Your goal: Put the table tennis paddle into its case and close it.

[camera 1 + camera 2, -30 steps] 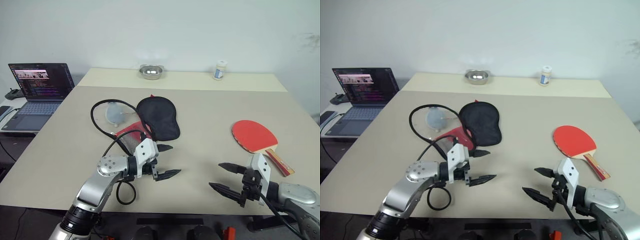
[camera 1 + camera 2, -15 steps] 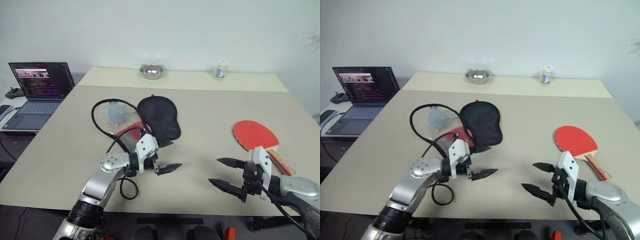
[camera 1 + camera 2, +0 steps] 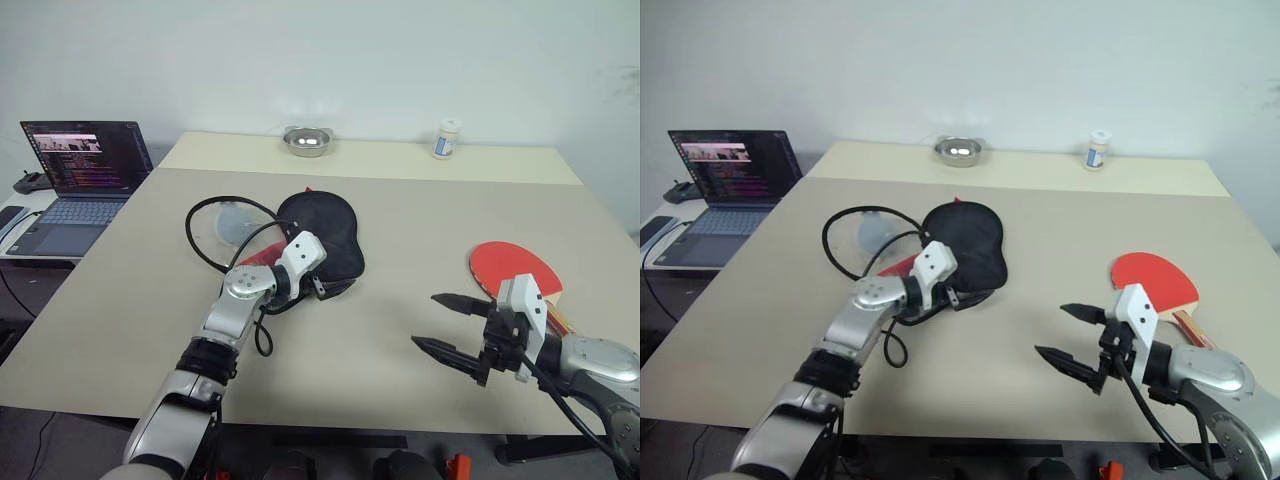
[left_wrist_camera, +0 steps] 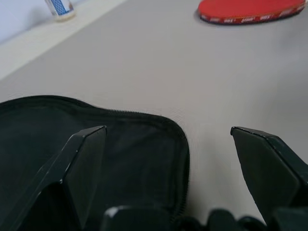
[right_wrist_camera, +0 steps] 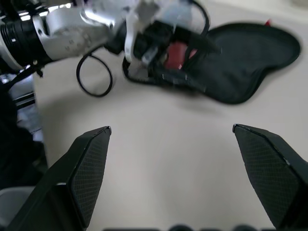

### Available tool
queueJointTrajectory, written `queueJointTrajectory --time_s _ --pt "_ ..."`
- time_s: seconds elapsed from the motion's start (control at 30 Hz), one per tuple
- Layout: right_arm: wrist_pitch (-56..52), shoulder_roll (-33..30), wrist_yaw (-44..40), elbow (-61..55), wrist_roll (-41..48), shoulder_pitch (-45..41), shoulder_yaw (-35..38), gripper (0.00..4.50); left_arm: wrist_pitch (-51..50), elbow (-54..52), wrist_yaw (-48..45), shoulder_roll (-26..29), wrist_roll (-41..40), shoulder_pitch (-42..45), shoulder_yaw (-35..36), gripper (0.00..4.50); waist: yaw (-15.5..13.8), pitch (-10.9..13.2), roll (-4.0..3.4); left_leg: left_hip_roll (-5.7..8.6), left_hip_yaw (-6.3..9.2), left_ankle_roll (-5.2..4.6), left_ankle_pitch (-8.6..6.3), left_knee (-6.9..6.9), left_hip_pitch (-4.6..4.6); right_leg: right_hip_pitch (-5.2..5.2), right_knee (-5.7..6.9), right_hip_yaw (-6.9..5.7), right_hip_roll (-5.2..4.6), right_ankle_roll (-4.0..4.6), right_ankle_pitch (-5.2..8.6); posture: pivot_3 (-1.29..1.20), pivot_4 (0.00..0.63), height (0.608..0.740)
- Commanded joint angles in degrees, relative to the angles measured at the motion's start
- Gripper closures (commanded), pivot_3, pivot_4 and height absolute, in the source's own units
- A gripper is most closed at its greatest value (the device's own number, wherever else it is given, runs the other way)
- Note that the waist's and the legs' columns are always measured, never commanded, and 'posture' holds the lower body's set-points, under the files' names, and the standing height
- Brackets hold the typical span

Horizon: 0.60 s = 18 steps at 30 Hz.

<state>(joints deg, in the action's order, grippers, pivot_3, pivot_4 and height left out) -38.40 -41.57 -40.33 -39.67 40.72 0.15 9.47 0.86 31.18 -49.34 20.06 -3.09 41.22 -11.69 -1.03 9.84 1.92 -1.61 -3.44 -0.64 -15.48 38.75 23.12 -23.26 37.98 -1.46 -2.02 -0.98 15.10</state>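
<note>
We find the case (image 3: 318, 238) black side up mid-bench, left end effector (image 4: 168, 144) spread at its near edge. The table tennis paddle (image 3: 510, 268) lies near the bench's right edge, right end effector (image 3: 452, 325) spread beside it.

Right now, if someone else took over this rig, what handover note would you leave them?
Left gripper: open, empty, at the near edge of the case, one finger over the black fabric.
Right gripper: open, empty, hanging above bare table just short of the table tennis paddle.
The case lies black side up at mid-table, some red showing at its near edge. The paddle lies red face up to the robot's right, apart from the case.
Done: nothing grasped yet.
Left: pick up the paddle, slide it into the case, close it.
</note>
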Motion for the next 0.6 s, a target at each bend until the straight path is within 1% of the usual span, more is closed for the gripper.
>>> queueJointTrajectory --time_s 0.03,0.2,0.3,0.47,0.53,0.6 --pt "-1.2 -1.1 1.4 -4.5 4.1 -3.2 2.6 0.04 2.9 7.6 -1.3 -1.9 1.7 5.3 -0.9 0.00 -0.1 0.0 0.00 -0.01 0.02 0.00 0.00 0.00 0.00 0.00 0.00 -0.02 0.01 -0.01 0.00 0.00 0.150 0.740" --pt "-2.5 -3.3 2.0 -5.3 6.4 -7.2 3.3 0.04 5.3 17.3 -2.4 -3.2 4.0 10.3 -1.5 0.00 0.2 0.0 0.06 -0.01 0.01 0.00 0.00 0.00 0.02 0.00 -0.01 -0.01 0.03 0.02 -0.01 0.00 0.150 0.740" --pt "-2.2 -3.8 2.3 -5.0 6.3 -7.4 3.4 0.04 5.5 20.7 -2.9 -3.8 5.1 11.8 -1.7 0.00 0.2 0.0 0.07 -0.01 0.05 0.00 0.00 0.00 0.06 0.00 -0.03 -0.06 0.03 0.03 -0.01 0.00 0.150 0.740" --pt "-1.2 -3.5 2.6 -4.8 5.7 -6.3 3.7 0.04 2.3 25.1 -4.1 -5.1 4.9 13.3 -0.4 0.00 0.2 0.0 0.08 0.01 0.06 0.00 0.00 0.02 0.12 -0.03 -0.04 -0.08 0.02 0.05 -0.03 0.00 0.150 0.740" --pt "-0.7 -3.2 2.6 -4.7 5.2 -5.9 3.4 0.00 1.5 25.9 -4.6 -5.7 4.9 13.4 -0.3 0.37 0.2 0.0 0.08 0.01 0.08 0.00 0.00 0.03 0.12 -0.03 -0.02 -0.10 0.02 0.04 -0.02 0.00 0.150 0.740" --pt "-0.3 -3.0 2.7 -4.3 4.7 -5.7 3.2 0.00 1.8 26.4 -4.9 -6.1 5.4 13.3 -0.5 0.88 0.2 0.0 0.07 0.00 0.09 0.00 0.00 0.04 0.12 -0.02 -0.01 -0.11 0.02 0.04 -0.02 0.00 0.150 0.740"
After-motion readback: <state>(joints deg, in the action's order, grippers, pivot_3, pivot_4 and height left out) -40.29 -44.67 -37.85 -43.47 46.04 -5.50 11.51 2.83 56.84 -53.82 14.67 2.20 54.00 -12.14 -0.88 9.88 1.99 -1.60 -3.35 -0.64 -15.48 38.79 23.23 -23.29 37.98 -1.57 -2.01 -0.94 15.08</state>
